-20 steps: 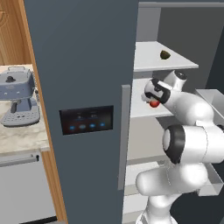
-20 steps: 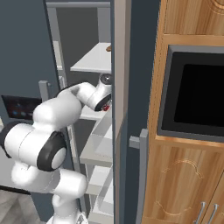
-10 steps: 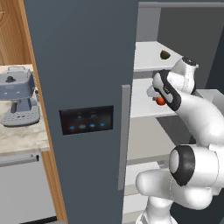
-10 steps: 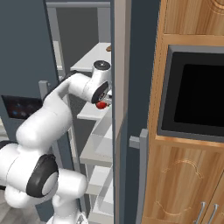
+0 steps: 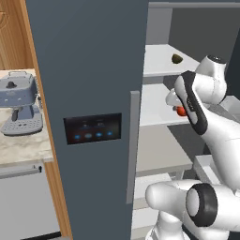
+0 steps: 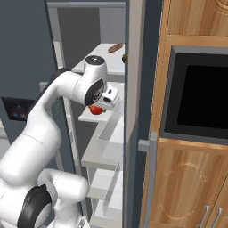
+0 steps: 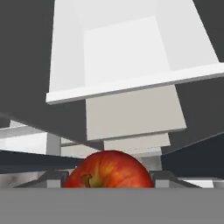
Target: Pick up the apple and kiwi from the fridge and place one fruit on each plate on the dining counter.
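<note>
Gripping the small round red-orange apple [image 7: 109, 169], the white arm's two-finger gripper [image 6: 99, 108] sits inside the open compartment of the tall slate-blue fridge [image 5: 89, 70], level with the middle white shelf [image 5: 157, 105]. From the hand camera the fruit fills the space between the two dark finger tips, which press on it from either side, so the jaws are pinched on the apple and not fully shut. In both base views the apple shows as a red spot tucked just under the wrist, in front of that middle shelf and apparently clear of its surface, though whether it touches the shelf edge is hard to tell. The small dark brownish-green kiwi [image 5: 176, 58] lies on the upper shelf, well apart from the hand and untouched; in the right base view an elongated reddish-brown stick [image 6: 116, 47] lies on the same upper level. Judging by this, the first pick is in hand and nothing has been delivered: the apple has to be carried out of the fridge and set on one plate at the dining counter, then the kiwi fetched and set on the other. A grey-blue coffee machine [image 5: 21, 101] stands on the pale counter to the left of the fridge door.
</note>
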Robot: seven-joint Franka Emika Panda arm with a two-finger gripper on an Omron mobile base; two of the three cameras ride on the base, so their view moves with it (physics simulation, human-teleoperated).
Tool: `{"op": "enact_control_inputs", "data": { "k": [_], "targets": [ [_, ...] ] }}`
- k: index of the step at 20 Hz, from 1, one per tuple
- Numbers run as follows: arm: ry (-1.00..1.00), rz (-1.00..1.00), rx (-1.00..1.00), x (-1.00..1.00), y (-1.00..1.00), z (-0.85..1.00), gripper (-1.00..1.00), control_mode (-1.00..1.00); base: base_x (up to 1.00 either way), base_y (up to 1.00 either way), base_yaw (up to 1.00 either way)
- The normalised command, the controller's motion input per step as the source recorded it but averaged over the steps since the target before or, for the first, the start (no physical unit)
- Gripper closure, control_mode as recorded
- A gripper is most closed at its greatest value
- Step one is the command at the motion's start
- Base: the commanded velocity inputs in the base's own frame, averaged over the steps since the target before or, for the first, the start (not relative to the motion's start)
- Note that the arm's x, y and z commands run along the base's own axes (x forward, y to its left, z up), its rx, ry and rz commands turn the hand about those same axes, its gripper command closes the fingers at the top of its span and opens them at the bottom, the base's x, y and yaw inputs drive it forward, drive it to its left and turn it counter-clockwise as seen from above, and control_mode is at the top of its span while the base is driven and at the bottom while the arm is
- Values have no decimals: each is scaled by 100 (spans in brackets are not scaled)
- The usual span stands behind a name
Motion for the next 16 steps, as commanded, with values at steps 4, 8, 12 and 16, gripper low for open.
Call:
{"op": "enact_control_inputs", "data": {
  "k": [4,8,12,16],
  "targets": [
    [-11,-2,0,-95,1,32,100,-100,0,0,0],
    [-11,0,0,-78,2,38,100,-100,0,0,0],
    [-9,0,0,-73,6,31,100,-100,0,0,0],
    [-9,0,0,-73,7,37,100,-100,0,0,0]
  ]
}}
